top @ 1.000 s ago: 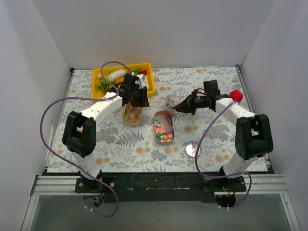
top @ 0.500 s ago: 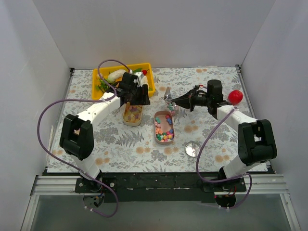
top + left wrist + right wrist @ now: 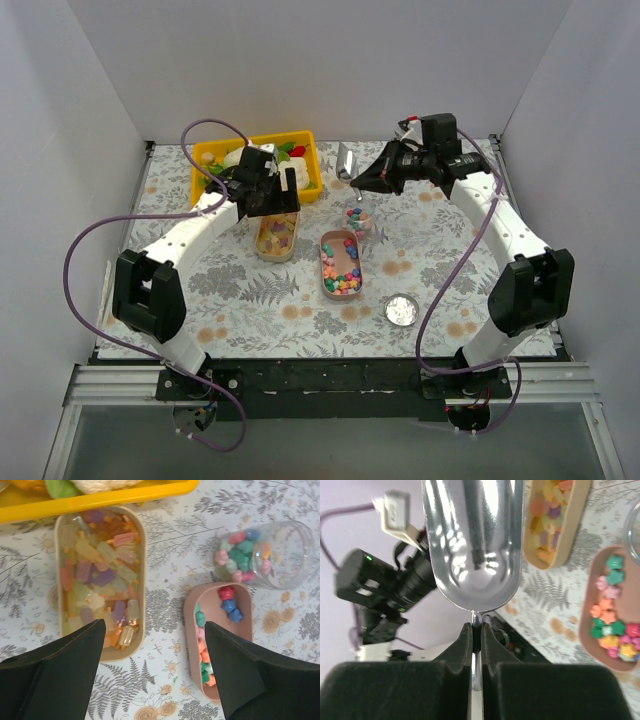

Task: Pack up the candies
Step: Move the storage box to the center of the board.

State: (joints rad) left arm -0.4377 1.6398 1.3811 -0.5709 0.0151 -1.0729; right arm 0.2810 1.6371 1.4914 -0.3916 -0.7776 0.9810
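Observation:
Pastel candies (image 3: 227, 605) lie in a pink oval dish (image 3: 341, 265) and fill a small clear jar (image 3: 260, 555) just beyond it. Translucent yellow-orange candies (image 3: 102, 575) fill a second oval dish (image 3: 275, 236) to the left. My left gripper (image 3: 155, 625) hangs open above the gap between the two dishes, holding nothing; in the top view it (image 3: 270, 200) sits near the yellow tray. My right gripper (image 3: 476, 630) is shut on the handle of a metal scoop (image 3: 472, 540), whose bowl is empty. The scoop (image 3: 346, 160) is raised behind the jar (image 3: 357, 218).
A yellow tray (image 3: 205, 160) of toy vegetables stands at the back left, close behind the left gripper. A round metal lid (image 3: 401, 309) lies on the flowered cloth at the front right. White walls close in three sides.
My right arm lifted the scoop up and back, away from the jar. My left gripper opened wide and drew back towards the yellow tray.

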